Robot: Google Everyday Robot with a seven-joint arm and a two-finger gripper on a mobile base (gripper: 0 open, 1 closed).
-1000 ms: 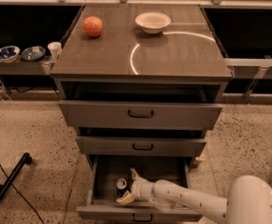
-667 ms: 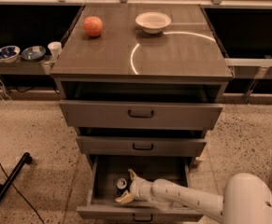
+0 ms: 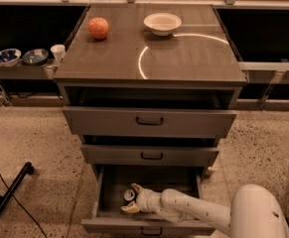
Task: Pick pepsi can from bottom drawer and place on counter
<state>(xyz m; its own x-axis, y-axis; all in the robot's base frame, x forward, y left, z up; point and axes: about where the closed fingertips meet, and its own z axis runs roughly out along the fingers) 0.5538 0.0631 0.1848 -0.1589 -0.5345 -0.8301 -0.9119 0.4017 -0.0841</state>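
The pepsi can (image 3: 129, 195) lies in the open bottom drawer (image 3: 104, 192), its silver top facing me, in the drawer's left part. My gripper (image 3: 133, 199) reaches into the drawer from the right on the white arm (image 3: 193, 211). Its pale fingertips (image 3: 131, 209) are spread, one behind the can and one in front of it, with a gap at the front one. The can rests on the drawer floor. The counter (image 3: 183, 58) is the glossy dark cabinet top with a curved light reflection.
An orange-red fruit (image 3: 99, 28) and a white bowl (image 3: 162, 23) stand at the back of the counter. The two upper drawers (image 3: 149, 121) are slightly pulled out above the arm. Bowls and a cup (image 3: 58, 52) sit on a left shelf. A black leg (image 3: 10, 195) lies on the floor at left.
The arm and its white base have shifted slightly left. The gripper has moved slightly left around the can, which stays in the same place in the drawer.
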